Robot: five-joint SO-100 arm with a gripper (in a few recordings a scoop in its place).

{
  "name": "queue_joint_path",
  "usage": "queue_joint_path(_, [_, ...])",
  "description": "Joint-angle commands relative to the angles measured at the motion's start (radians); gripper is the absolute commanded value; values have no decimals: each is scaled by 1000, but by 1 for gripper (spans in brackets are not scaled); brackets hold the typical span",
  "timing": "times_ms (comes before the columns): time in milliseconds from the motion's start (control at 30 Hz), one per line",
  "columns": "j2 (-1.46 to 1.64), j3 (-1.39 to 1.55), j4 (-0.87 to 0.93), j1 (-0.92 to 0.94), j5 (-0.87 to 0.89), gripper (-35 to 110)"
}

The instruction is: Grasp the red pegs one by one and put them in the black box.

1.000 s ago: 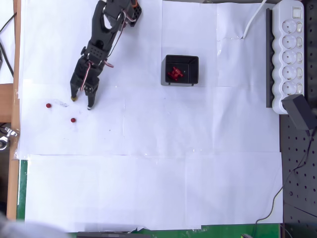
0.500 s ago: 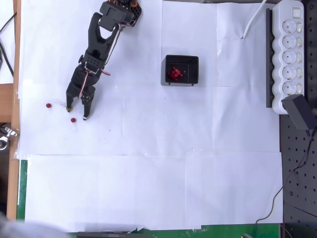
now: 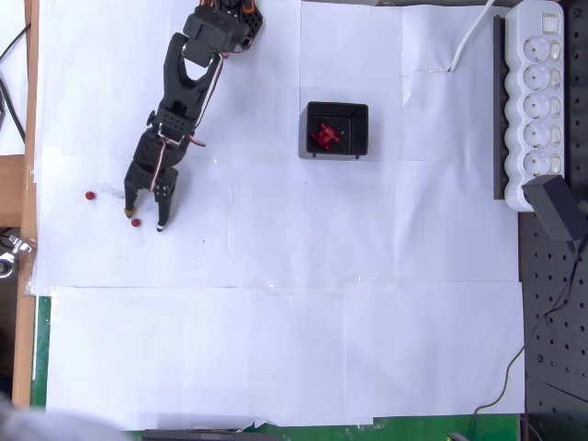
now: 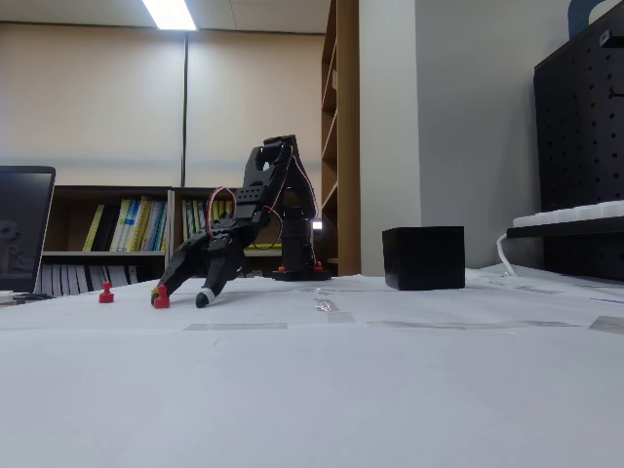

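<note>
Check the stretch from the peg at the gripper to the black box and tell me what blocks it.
Nothing visible blocks it. The peg lies between the open gripper's fingers, and bare white paper runs from there to the black box. The other loose peg sits on the far side, away from the box.

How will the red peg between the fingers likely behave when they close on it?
The red peg looks tiny beside the open gripper, so probably light and easily knocked aside. In the fixed view it stands upright on smooth paper, so an off-centre touch may tip or slide it.
</note>
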Motion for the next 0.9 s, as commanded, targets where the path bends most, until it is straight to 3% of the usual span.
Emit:
queue_joint_path(0, [14,67,-26,2,-5,24])
queue_joint_path(267, [61,115,-29,14,-5,23])
queue_joint_path(867, [58,110,8,17,-28,1])
